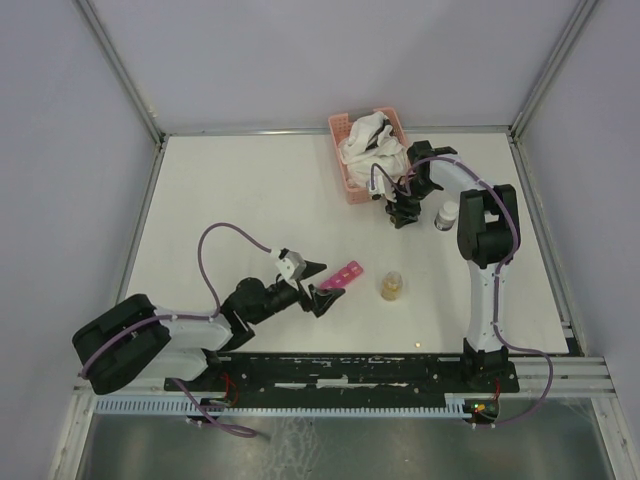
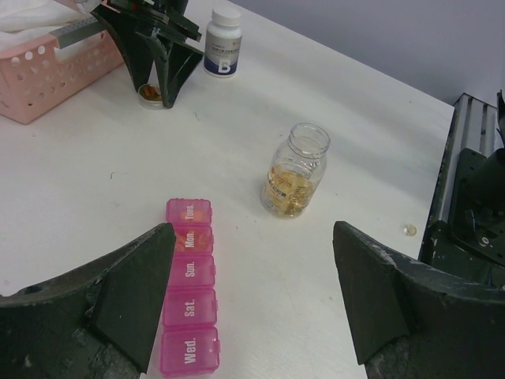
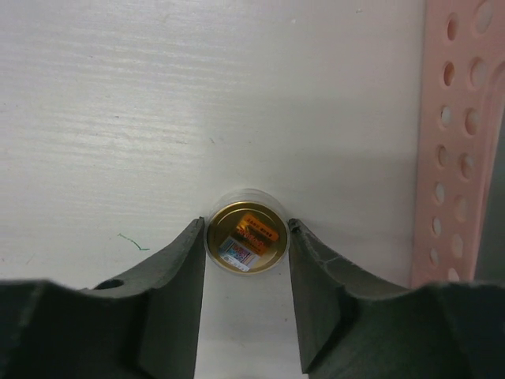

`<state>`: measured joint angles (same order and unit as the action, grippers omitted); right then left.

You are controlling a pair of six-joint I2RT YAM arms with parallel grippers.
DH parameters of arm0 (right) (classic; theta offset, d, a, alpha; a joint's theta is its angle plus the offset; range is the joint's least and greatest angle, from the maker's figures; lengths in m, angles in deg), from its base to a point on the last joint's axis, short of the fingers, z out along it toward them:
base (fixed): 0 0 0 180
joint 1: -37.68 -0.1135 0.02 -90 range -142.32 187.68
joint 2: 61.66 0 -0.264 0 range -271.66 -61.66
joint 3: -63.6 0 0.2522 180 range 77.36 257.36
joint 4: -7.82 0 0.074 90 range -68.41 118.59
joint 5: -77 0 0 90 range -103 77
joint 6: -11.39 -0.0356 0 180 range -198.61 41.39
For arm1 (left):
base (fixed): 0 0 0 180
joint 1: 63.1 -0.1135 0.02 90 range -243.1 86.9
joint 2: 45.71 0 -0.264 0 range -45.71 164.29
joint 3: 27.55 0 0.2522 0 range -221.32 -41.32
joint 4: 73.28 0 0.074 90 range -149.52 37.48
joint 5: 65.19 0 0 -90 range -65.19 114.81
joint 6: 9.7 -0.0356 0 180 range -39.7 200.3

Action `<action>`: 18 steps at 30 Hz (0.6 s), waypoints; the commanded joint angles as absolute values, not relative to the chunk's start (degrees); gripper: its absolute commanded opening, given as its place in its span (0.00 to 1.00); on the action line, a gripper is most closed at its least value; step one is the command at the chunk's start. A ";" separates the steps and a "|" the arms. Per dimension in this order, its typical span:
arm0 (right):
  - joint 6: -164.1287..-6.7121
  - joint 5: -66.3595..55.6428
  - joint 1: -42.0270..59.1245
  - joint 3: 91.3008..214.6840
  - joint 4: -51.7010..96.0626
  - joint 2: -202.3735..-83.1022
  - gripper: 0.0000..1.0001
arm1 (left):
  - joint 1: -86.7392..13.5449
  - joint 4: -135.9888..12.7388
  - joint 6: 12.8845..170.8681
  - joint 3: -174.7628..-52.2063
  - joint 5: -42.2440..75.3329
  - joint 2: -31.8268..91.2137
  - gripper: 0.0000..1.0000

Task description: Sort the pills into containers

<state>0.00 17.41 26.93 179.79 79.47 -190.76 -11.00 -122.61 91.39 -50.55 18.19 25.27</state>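
Observation:
The pills show as an amber mass in a small clear jar [image 1: 392, 286] standing open, with no lid, on the white table; it also shows in the left wrist view [image 2: 296, 170]. The magenta strip of containers [image 1: 342, 276] lies left of the jar with its lids shut [image 2: 189, 284]; the "Mon." compartment looks orange inside. My left gripper [image 1: 322, 285] is open wide and empty, well above the table beside the strip [image 2: 252, 237]. My right gripper [image 1: 402, 215] is down on the table by the basket, with its fingertips against both sides of the gold jar lid [image 3: 245, 237].
A pink lattice basket [image 1: 365, 150] with white cloth stands at the back; its wall is left of the right gripper [image 3: 458, 142]. A white-capped dark bottle [image 1: 447, 215] stands right of that gripper. One loose yellow pill [image 2: 409, 229] lies on the table near the arm bases.

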 commanded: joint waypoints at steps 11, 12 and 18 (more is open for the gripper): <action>1.44 26.45 26.60 172.11 84.58 -175.69 0.21 | -2.31 -134.55 76.90 -56.45 18.73 39.12 0.86; 1.93 27.71 26.60 170.91 85.54 -173.82 0.20 | -2.07 -134.83 76.54 -57.70 19.10 40.68 0.87; 11.33 36.04 26.59 162.77 96.32 -163.09 0.17 | -1.82 -141.92 75.89 -62.40 21.04 51.90 0.89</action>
